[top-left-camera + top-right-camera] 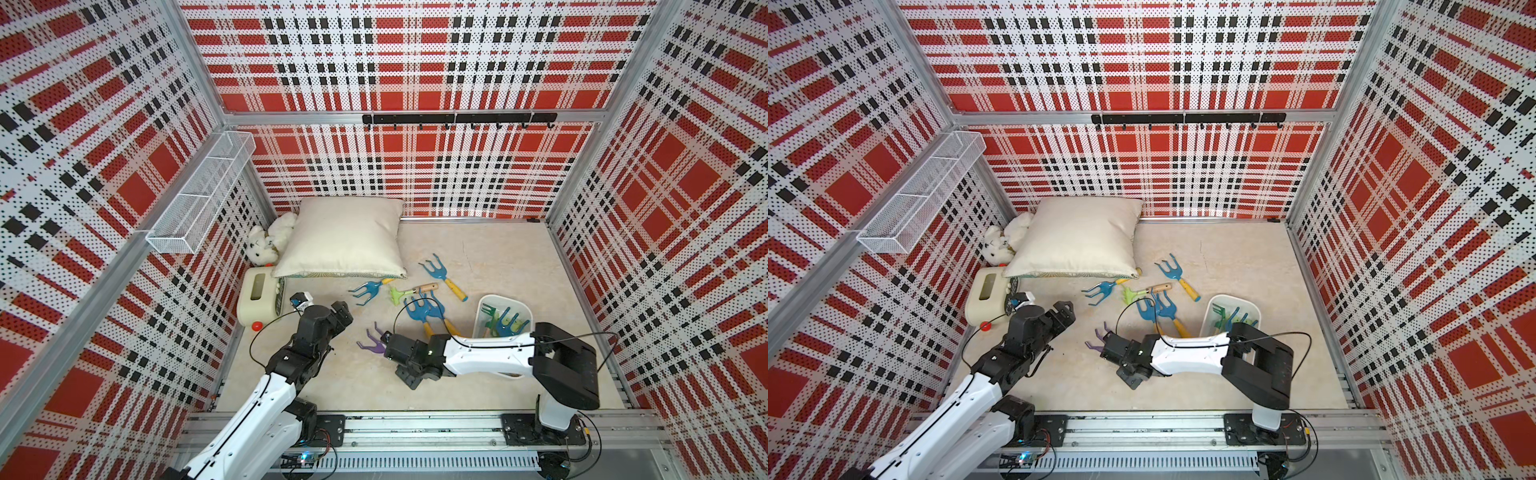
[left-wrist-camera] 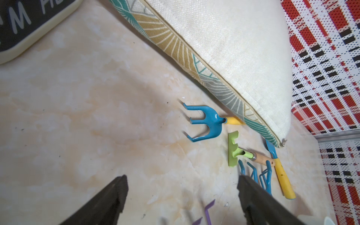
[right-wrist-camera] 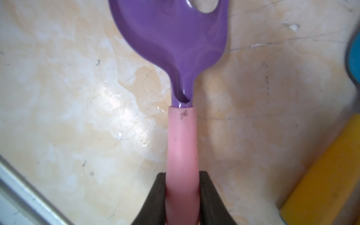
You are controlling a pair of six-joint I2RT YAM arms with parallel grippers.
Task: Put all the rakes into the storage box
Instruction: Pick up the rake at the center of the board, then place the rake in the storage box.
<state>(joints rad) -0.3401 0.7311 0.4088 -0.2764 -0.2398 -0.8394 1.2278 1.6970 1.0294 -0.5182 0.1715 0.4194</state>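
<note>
In both top views the purple rake point(image 1: 372, 343) point(image 1: 1098, 338) lies outside the storage box point(image 1: 500, 298), on the box's side facing the left gripper point(image 1: 343, 311), with two blue rakes point(image 1: 424, 309) between them. Left wrist view: the left gripper point(image 2: 182, 181) stands spread wide, holding nothing. Right wrist view: the right gripper point(image 3: 182, 176) is clamped on the rake's pink handle point(image 3: 182, 140).

At right gripper point(image 3: 182, 187): black fingers point(image 3: 155, 196) pressed against both sides of pink handle point(image 3: 182, 140) of purple rake point(image 3: 171, 39). Rake head straight ahead of claw, prongs mostly out of view. Beneath: marbled beige floor point(image 3: 78, 97). Off to one side of claw: yellow handle point(image 3: 321, 175) with blue part point(image 3: 353, 54). Opposite side: metal rail point(image 3: 23, 194).
</note>
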